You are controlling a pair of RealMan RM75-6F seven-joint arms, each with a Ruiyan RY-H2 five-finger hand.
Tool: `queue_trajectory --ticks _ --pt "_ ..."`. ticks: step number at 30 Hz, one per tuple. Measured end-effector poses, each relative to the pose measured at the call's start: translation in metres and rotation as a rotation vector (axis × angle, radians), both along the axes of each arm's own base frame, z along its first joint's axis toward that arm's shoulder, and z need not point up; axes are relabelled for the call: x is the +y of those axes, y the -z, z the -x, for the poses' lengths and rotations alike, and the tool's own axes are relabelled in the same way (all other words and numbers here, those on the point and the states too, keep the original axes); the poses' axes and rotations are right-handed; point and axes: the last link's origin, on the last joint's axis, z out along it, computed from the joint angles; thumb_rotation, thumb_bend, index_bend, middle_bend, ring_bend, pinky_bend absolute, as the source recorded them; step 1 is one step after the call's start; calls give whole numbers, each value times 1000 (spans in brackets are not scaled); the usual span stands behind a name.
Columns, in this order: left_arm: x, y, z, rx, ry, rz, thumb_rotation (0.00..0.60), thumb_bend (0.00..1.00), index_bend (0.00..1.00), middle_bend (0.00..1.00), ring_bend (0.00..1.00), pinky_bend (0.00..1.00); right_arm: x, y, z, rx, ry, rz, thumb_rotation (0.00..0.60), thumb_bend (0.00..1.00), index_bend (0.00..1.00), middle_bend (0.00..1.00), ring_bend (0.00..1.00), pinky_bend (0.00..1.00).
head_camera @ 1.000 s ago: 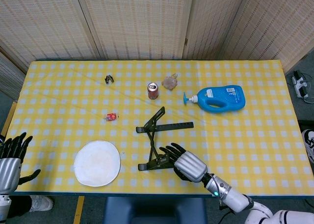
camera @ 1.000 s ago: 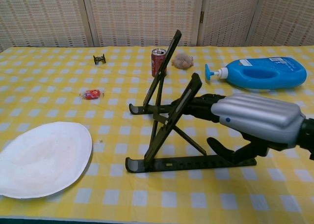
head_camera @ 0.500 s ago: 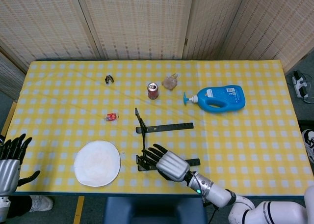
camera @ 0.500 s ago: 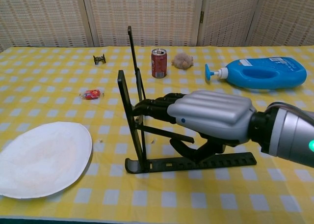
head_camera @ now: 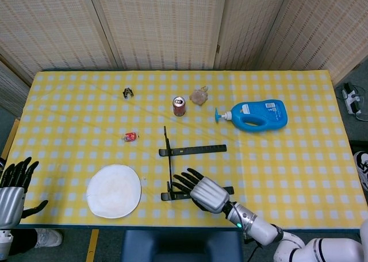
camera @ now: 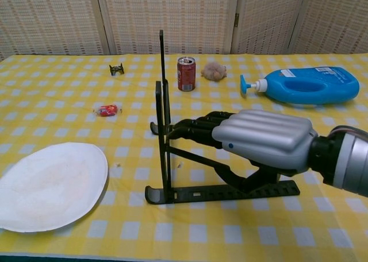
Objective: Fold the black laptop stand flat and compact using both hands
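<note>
The black laptop stand (camera: 172, 153) sits on the table (head_camera: 299, 158) just right of the white plate (head_camera: 114, 190), support arms upright. The right hand (camera: 261, 141) presses them with fingers (camera: 192, 127) extended together. The left hand (head_camera: 12, 190), fingers spread, holds nothing well left of the plate. Judged risk: unbraced, the stand may slide toward the plate.

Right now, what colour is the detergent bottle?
Blue, with a blue cap; the detergent bottle shows best in the chest view.
</note>
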Motion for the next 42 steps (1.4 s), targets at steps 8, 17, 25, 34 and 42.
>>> queue_trajectory --ticks 8,17,25,34,42 --pt "0 3 -2 0 2 10 600 134 36 14 10 0 7 1 14 43 -24 15 600 723 2 158 149 0" --pt "-2 4 0 -3 -5 13 600 134 36 14 10 0 11 22 17 125 -49 -2 600 724 24 189 178 31" --pt "-2 4 1 -8 -6 14 600 134 36 14 10 0 11 21 15 133 -55 20 600 724 26 199 193 130" --pt "-2 5 1 -13 -3 17 600 134 35 14 10 0 19 4 20 142 -82 48 600 756 96 315 296 294" --pt "-3 5 0 -11 -6 19 600 134 35 14 10 0 21 24 12 168 -94 -10 600 761 102 328 310 301"
